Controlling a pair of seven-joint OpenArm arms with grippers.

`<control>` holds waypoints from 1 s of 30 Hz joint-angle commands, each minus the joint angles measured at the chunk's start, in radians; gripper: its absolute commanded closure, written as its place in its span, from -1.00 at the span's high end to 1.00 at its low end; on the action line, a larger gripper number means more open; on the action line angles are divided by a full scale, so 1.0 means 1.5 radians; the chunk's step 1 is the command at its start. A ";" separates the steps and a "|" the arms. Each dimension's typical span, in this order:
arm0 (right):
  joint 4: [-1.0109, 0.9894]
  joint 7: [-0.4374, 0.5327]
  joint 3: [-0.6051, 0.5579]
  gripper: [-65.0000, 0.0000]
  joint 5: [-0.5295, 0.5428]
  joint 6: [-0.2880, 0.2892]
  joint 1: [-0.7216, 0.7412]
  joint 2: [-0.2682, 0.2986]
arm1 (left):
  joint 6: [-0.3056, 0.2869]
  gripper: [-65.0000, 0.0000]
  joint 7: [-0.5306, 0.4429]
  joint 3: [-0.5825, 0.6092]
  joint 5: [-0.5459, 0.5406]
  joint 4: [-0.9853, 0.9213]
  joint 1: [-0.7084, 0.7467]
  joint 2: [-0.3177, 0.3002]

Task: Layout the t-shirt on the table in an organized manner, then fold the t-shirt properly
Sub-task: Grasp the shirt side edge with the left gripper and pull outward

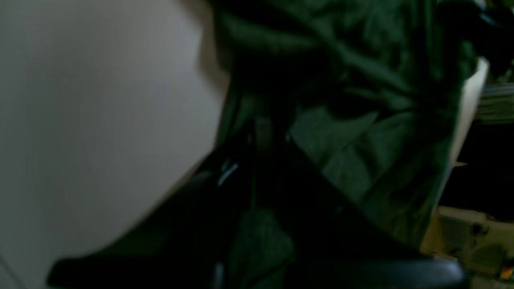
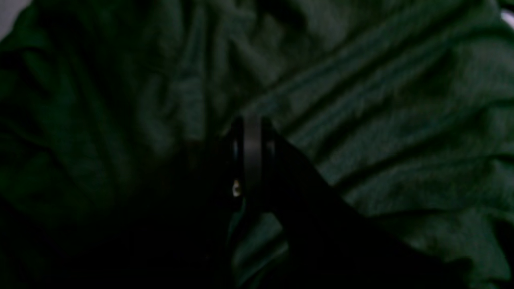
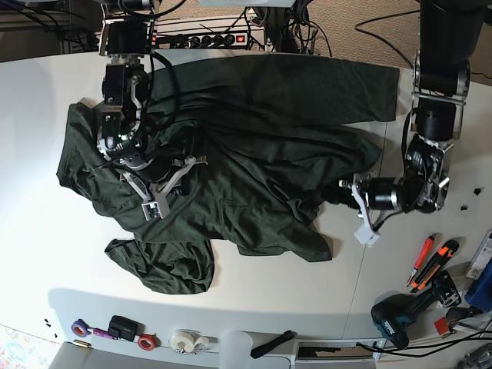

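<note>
Both sets of fingers are pinched on cloth: the left gripper (image 3: 340,192) clamps a fold near the t-shirt's right edge, while the right gripper (image 2: 251,132) sits shut in the t-shirt (image 3: 246,146), which lies crumpled mid-table. Pulling apart may slip a thin pinch or drag bunched layers. The soft, dark green cotton ridges everywhere against smooth white tabletop.
</note>
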 commanded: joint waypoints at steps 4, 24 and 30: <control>-0.033 0.024 0.002 -1.00 -0.039 -0.034 0.038 0.004 | 0.047 -1.00 -0.024 -0.004 0.055 0.009 0.000 -0.004; -0.092 0.054 0.002 -1.00 -0.136 -0.170 0.053 0.005 | 0.071 -1.00 0.090 -0.004 0.012 0.010 0.005 -0.134; -0.092 0.055 0.002 -1.00 -0.151 -0.190 0.053 0.005 | 0.068 -1.00 0.052 -0.004 0.008 0.025 0.005 -0.163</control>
